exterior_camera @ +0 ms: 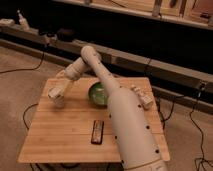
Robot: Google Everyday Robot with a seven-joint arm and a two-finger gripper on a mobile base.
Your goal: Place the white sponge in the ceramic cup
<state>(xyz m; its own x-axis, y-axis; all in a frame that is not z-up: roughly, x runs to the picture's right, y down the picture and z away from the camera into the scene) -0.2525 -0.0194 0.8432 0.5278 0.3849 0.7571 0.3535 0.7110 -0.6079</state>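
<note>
1. Left of tabletop: gripper, at the end of the arm, reaching across from lower right. Poised directly over the ceramic cup, touching or just clear of its rim; cannot tell which. Open or closed: cannot tell.
2. Beneath the gripper: ceramic cup, upright, mouth upward, standing near the left edge of the wooden table.
3. White sponge: not made out as a separate object anywhere on the tabletop. Judged to sit already inside the cup, merged with the pale mass there. Long axis therefore not readable.
4. Deciding relation: cup straight below the gripper, not off to either side. Judged to call for a vertical move only, up to withdraw, with no sideways travel.
5. Centre of table: green bowl, well apart from the cup on its right and partly hidden by the arm.
6. Front centre: black remote-like bar, long axis running front to back, just beside the arm's lower segment.
7. Right edge of table: white bottle-like object, lying close behind the arm.
8. Count: one gripper, one arm, one cup, one bowl, one black bar, one bottle-like object; no sponge seen apart.
</note>
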